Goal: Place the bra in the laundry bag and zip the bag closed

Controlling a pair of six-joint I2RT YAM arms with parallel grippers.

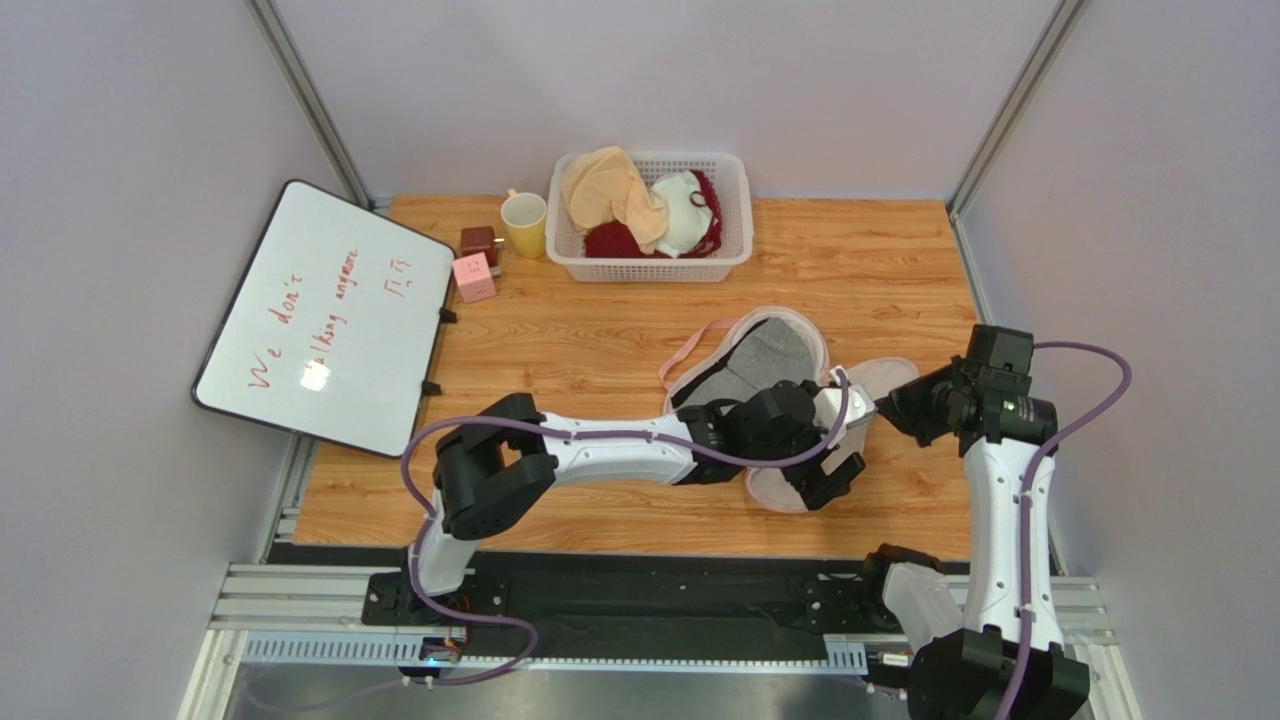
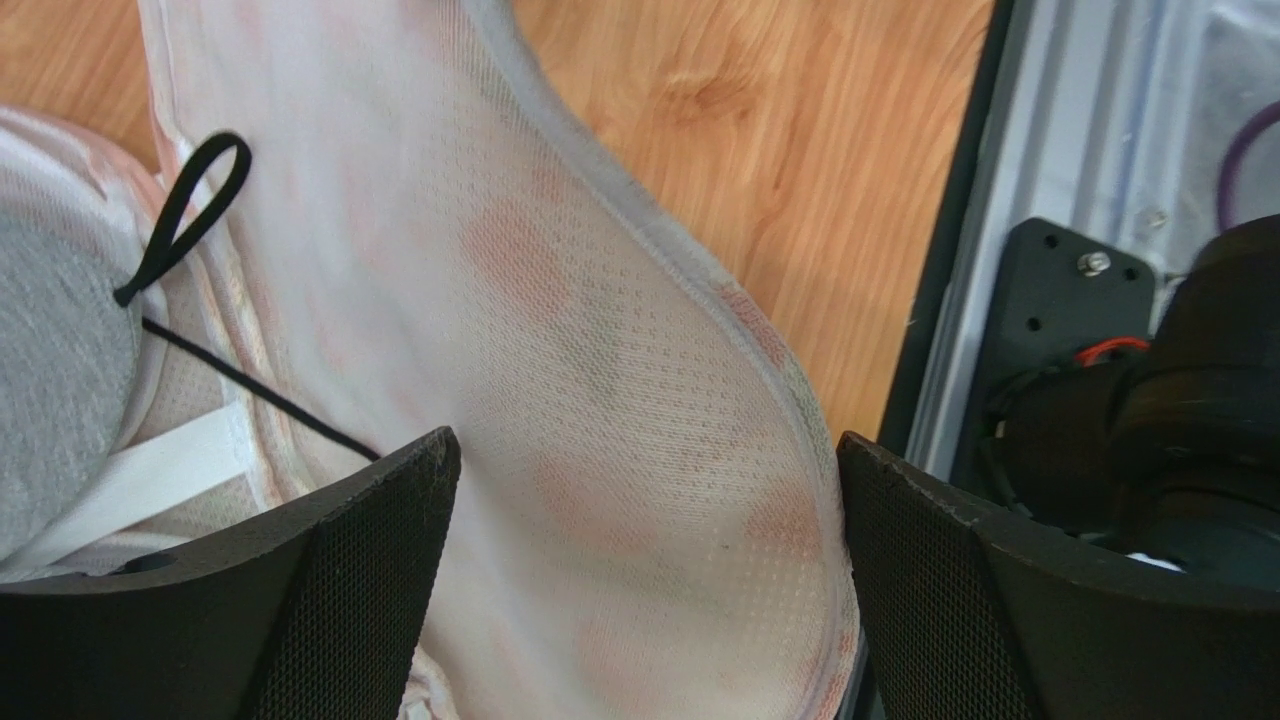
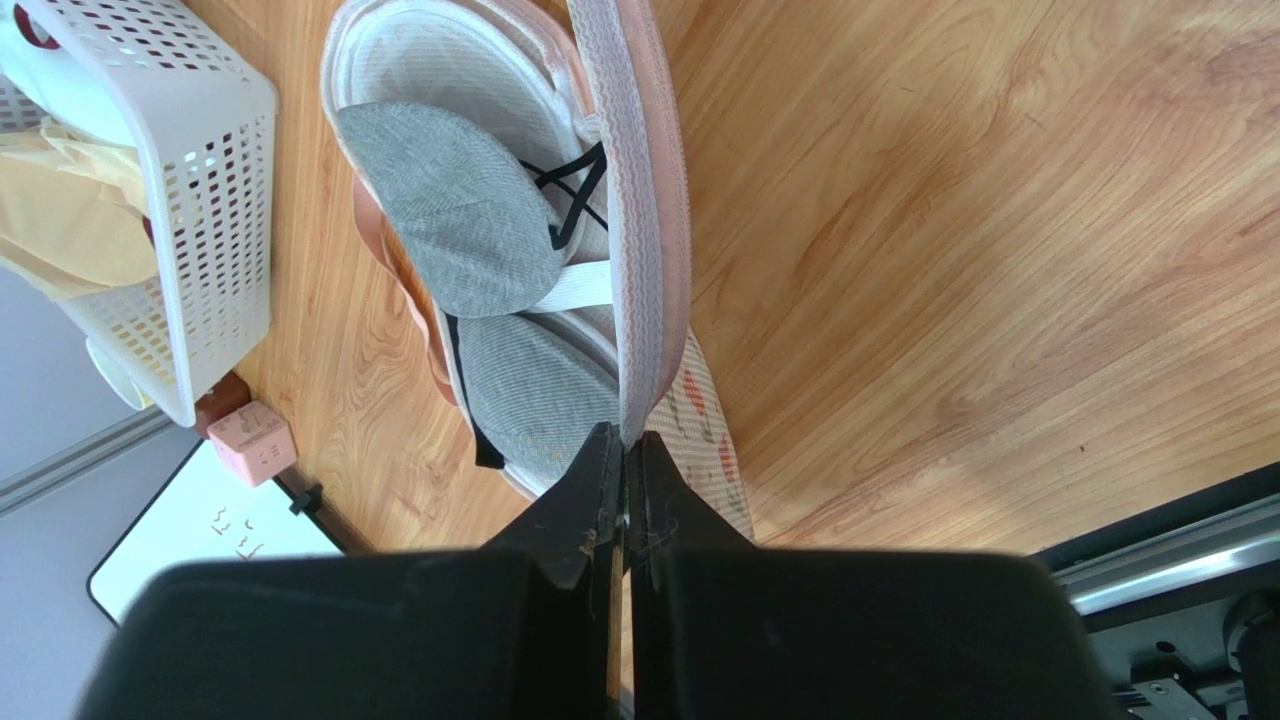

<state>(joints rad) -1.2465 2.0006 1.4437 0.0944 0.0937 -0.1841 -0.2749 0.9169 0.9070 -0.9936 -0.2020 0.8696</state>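
Right gripper [image 3: 628, 458] pinched together on the rim of the flat, peanut-shaped cream fabric laundry bag [image 3: 649, 180] with pink-red prints, pink zipper edging and white mesh lining. Rim strip stretched straight ahead of those fingertips, above the light wooden table [image 3: 977, 255]. Bag unzipped and lying open. Just ahead and to the left of that grip, inside the opened pouch: the heather-grey padded bra [image 3: 443, 210] with smooth rounded cups and black straps, both cups resting on the mesh lining, thin black straps crossing between them.

Left gripper [image 2: 646, 450] spread wide, clamped on nothing. Mesh flap of the bag lying in the gap between its two black textured fingers [image 2: 346, 585]; contact with either pad impossible to tell. Beyond the left finger's outer side: one grey cup, a black strap loop [image 2: 181, 218] and a flat white strap [image 2: 150, 473].

From overhead, left gripper [image 1: 824, 477] at the bag's near end, right gripper [image 1: 899, 405] just beside it at the right-hand flap. Well beyond both grippers, at the table's far edge: a white slatted plastic basket [image 1: 649, 270] holding beige and white-and-dark-red garments, with a yellow mug [image 1: 525, 225] and a small pink cube [image 1: 473, 276] to its left.
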